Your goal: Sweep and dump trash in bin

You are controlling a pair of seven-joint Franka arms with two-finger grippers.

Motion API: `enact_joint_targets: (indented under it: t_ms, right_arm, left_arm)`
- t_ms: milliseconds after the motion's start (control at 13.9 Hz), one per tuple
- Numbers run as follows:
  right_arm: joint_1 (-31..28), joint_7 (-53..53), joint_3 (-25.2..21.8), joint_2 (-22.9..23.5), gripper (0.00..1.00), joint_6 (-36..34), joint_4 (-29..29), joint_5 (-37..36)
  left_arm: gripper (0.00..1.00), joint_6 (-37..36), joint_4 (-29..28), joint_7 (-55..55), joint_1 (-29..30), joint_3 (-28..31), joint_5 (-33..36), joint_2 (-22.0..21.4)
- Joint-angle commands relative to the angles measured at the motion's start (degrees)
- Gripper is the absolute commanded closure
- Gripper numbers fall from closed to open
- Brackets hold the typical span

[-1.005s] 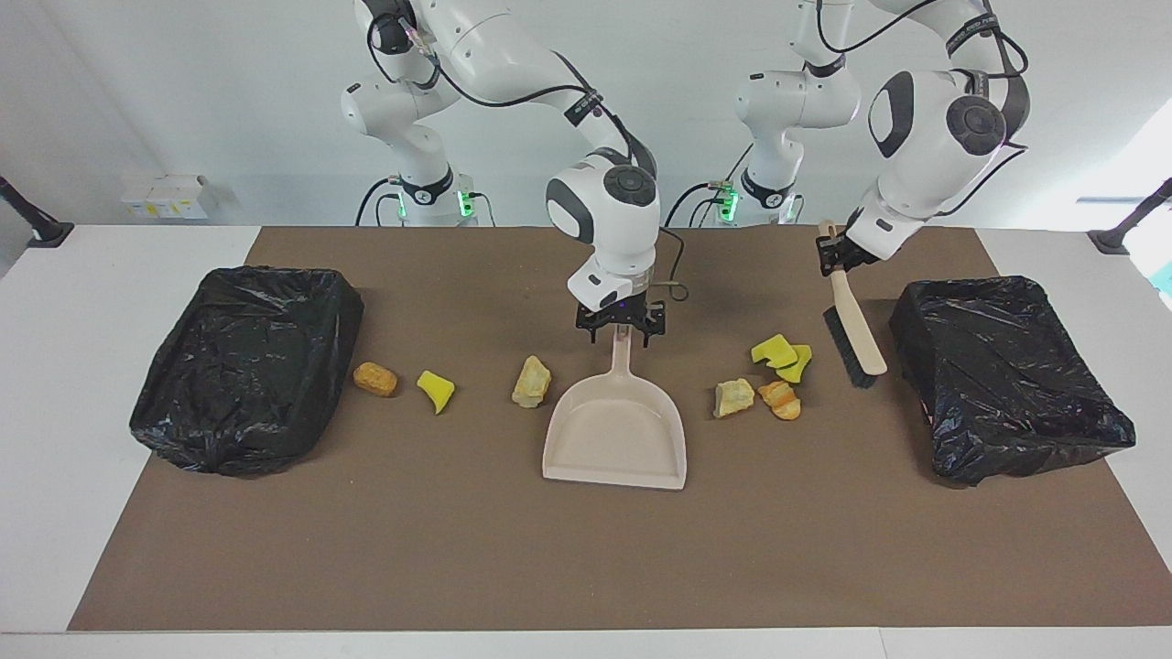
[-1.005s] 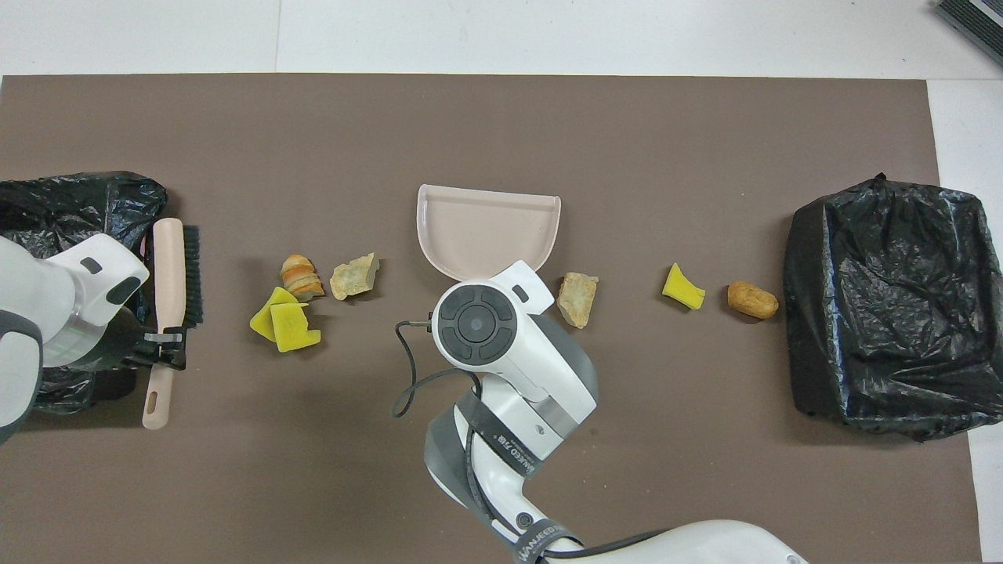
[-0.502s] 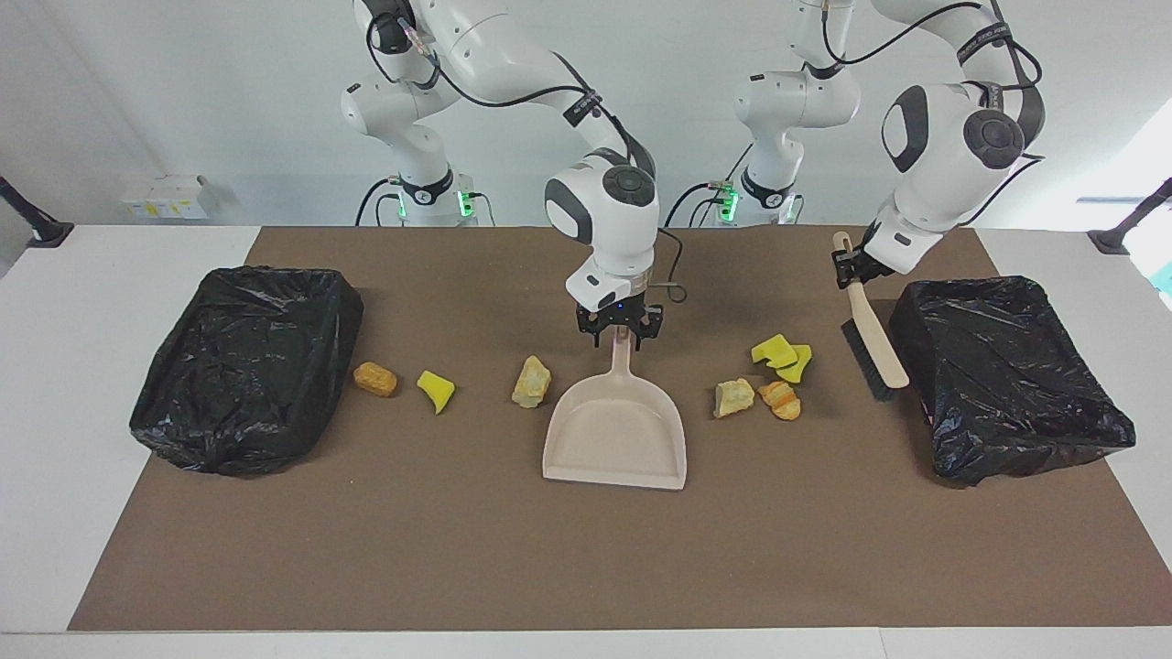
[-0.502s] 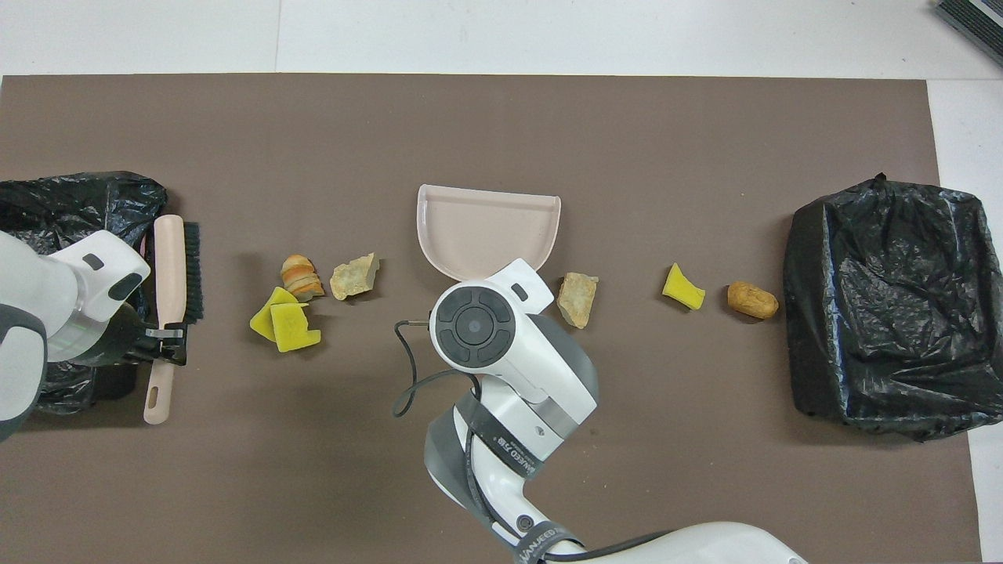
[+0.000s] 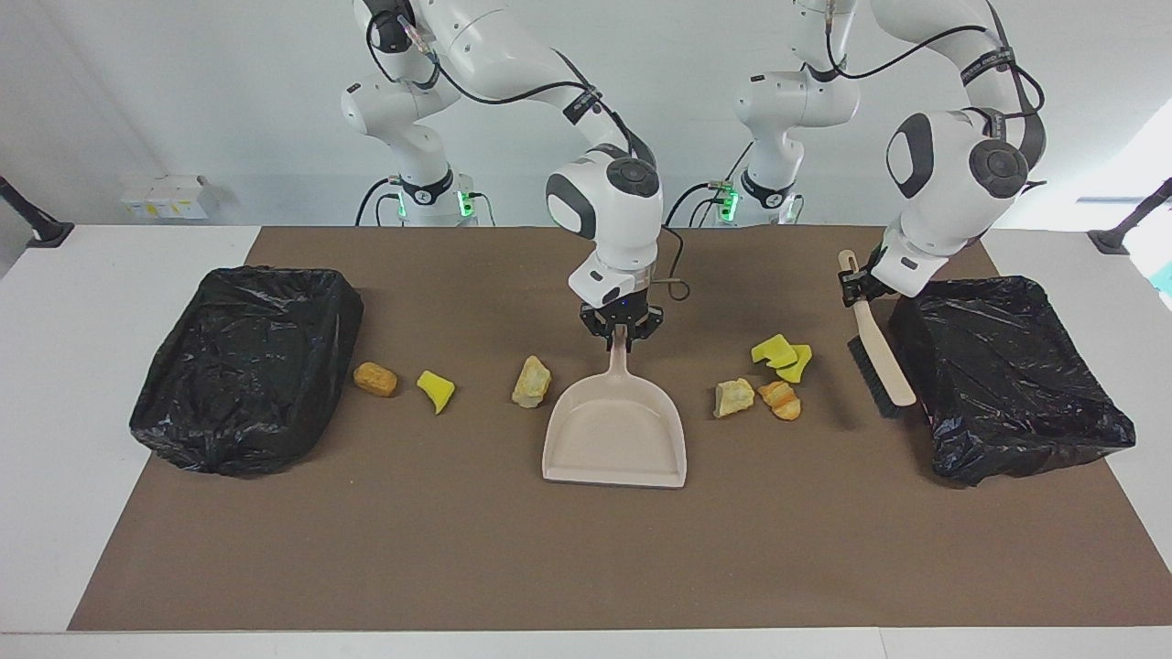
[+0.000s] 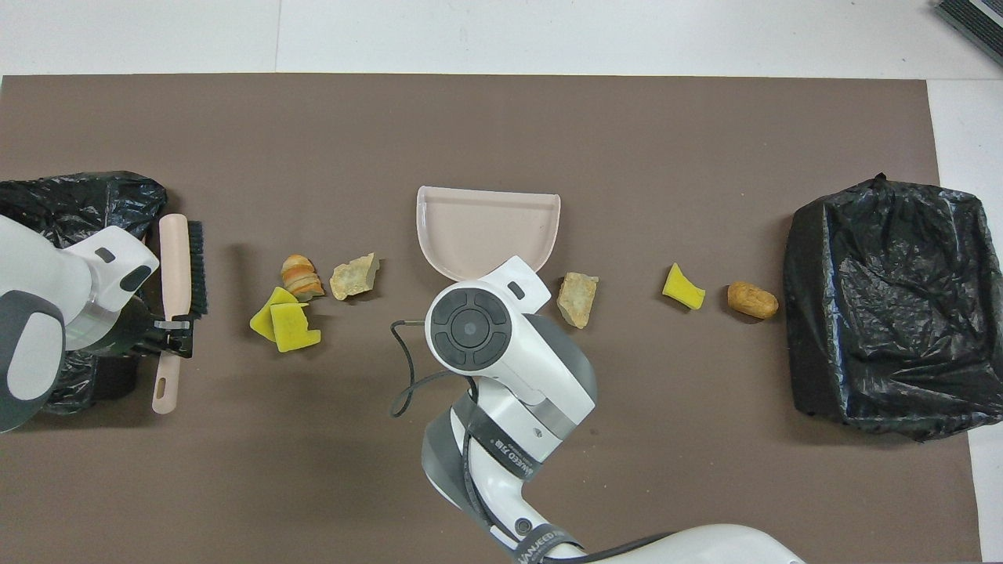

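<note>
Clamped tight on the handle of the brush (image 5: 877, 352) with the left gripper (image 5: 856, 286); drawn in narrow around the handle tip of the dustpan (image 5: 615, 435) with the right gripper (image 5: 623, 337), apparently gripping it.

Starting with the biggest: two black-lined bins, well apart from the dustpan. One bin (image 5: 243, 366) toward the right arm's end of the table, the other bin (image 5: 1007, 375) toward the left arm's end. Then the dustpan itself, flat on the brown mat (image 5: 458, 549), mouth turned away from the robots. Then the brush, tilted with bristles low, between the dustpan and the bin at the left arm's end, just beside that bin. Cannot tell whether the bristles touch the mat.

Smallest, the trash, all on the mat and none in the pan: a cluster of four (image 5: 769, 380) between dustpan and brush, and three more toward the right arm's end, namely a tan bit (image 5: 532, 382) just beside the dustpan, then a yellow wedge (image 5: 436, 389), then an orange-brown chunk (image 5: 375, 378) near the bin there.

Judged as the start of sweeping. To do it well: turn the dustpan's mouth toward the cluster and press its lip flat to the mat. Set the bristles down between the cluster and the bin, then drag slowly toward the pan. Keep the stroke low and short, since such light scraps would likely roll or skip past the lip.
</note>
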Motion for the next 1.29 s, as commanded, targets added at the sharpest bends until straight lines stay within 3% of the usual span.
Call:
enact_joint_targets:
  t_ms: [0,502,1220]
  right_arm:
    - [-0.05,-1.82,0.2,-0.42,1.0,0.27,-0.25,-1.15]
    - [-2.32,-23.05,0.29,-4.54,1.0,-7.27,0.1,-0.01]
    - [-7.34,-82.07,0.2,-6.57,1.0,-14.31,-0.08,0.69]
  left_arm:
    - [1.0,1.57,-0.74,0.0,0.18,-0.52,0.57,0.38]
    - [1.0,1.75,-0.75,-0.18,0.18,-0.52,0.39,0.29]
    - [1.0,3.41,-4.17,-4.14,-1.21,-0.52,-1.36,0.38]
